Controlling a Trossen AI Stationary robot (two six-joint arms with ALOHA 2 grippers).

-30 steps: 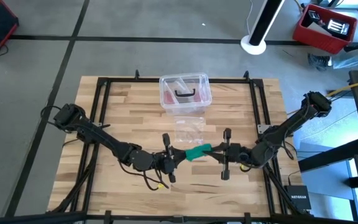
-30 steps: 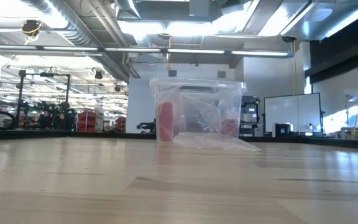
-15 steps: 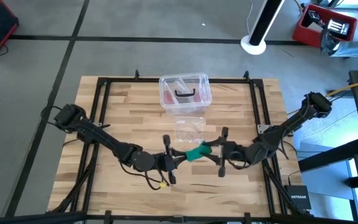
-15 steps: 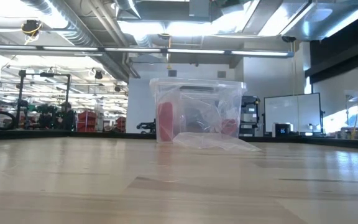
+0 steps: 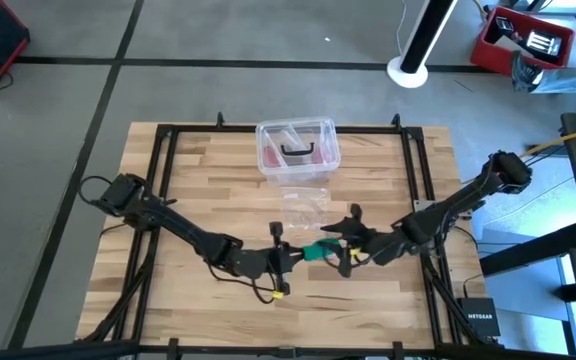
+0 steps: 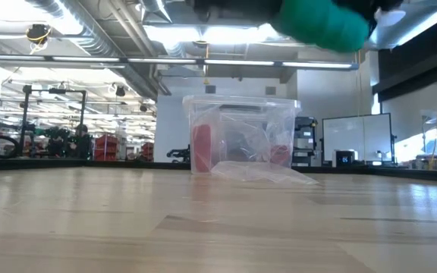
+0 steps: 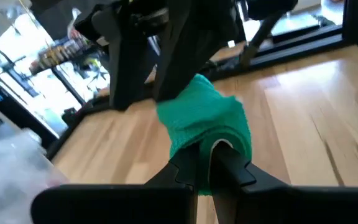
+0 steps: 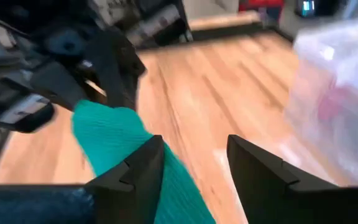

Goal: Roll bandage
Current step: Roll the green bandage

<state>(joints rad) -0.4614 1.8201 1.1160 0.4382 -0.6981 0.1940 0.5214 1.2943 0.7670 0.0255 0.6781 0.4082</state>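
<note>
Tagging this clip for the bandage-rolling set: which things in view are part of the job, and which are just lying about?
Part of the job:
- bandage, green, held above the table
- left gripper, jaws shut on the bandage
- right gripper, jaws open beside the bandage

Lying about:
- clear plastic box at the far edge of the table
- clear plastic bag in front of the box

Bandage (image 6: 321, 23) cut off by the low view's upper edge, blurred, with only its underside in view; dark gripper parts beside it too blurred to tell apart. Near end of the bandage hidden behind the left gripper (image 7: 211, 163) fingers in the left wrist view. In the right wrist view, its lower part lost behind the right gripper (image 8: 191, 163) and the frame edge. Clear plastic box (image 8: 337, 93) blurred, cut off at the side, contents only a pinkish smear
</note>
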